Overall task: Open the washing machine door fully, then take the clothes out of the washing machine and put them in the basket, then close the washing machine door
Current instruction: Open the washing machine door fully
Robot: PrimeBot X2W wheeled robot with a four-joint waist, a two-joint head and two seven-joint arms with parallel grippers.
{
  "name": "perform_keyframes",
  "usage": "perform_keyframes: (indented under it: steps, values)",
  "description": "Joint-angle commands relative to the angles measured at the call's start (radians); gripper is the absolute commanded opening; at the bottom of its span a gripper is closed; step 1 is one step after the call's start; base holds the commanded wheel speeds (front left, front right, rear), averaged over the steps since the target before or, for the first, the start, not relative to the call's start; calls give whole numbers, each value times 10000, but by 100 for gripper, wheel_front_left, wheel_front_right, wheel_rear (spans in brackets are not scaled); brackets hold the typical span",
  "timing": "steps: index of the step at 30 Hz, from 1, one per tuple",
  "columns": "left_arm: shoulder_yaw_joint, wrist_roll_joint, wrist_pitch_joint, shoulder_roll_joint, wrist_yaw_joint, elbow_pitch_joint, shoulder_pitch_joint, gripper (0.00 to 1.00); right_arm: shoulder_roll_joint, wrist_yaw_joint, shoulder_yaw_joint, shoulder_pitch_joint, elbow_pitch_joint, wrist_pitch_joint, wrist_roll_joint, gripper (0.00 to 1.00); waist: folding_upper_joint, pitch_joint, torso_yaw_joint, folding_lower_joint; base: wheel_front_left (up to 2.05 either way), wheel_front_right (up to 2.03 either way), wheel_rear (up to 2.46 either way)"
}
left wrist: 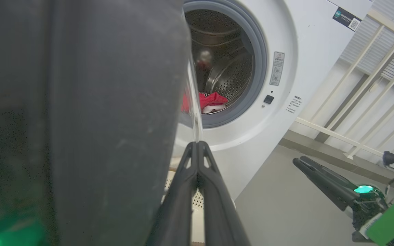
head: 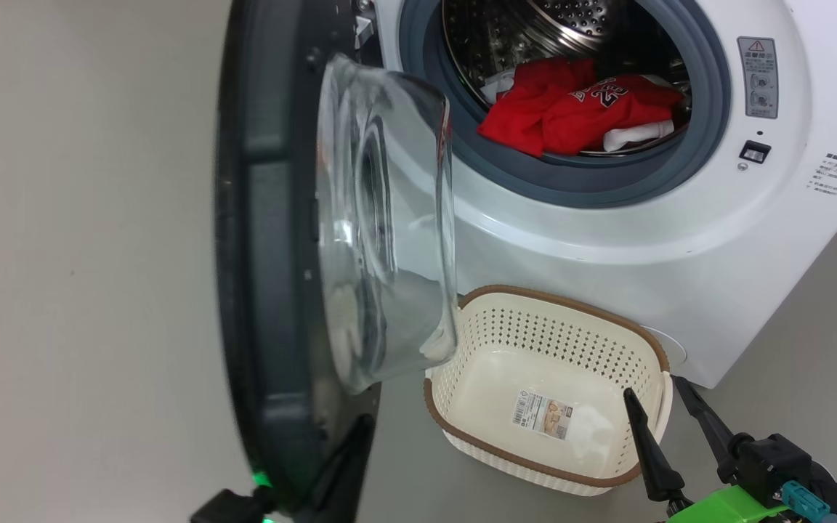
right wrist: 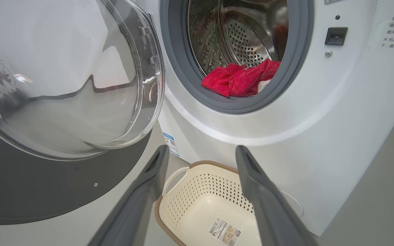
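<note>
Red and white clothes (head: 571, 109) lie in the white front-loading washing machine (head: 607, 240); its black-rimmed glass door (head: 266, 218) stands open. The left gripper (left wrist: 197, 146) is pressed together beside the door; the right gripper (head: 652, 388) hangs spread near the cream perforated plastic basket (head: 535, 327).

Head view downward, both wrist views close toward washing machine (head: 607, 240)

The washing machine door (head: 273, 254) juts out on the left, its glass bowl (head: 389, 218) bulging over the left end of the basket (head: 651, 341), while the mouth of the washing machine (head: 680, 254) stands unobstructed.
</note>
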Motion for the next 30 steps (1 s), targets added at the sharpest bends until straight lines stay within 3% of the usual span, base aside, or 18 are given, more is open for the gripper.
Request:
perform_keyframes:
  steps: [1,12,30]
  values:
    - [777,26,-53,60,297,-255,-35,0,-5,75,274,-229,-229,-91,-105,100,-1,10,51,0,0,0,0]
    - [2323,176,-53,42,868,-488,121,0,-5,75,316,-268,-208,-91,-132,100,-1,60,249,0,0,0,0]
    - [5642,276,-53,102,660,295,-792,0,-5,75,448,-468,-214,-91,-251,100,-1,351,6,0,0,0,0]
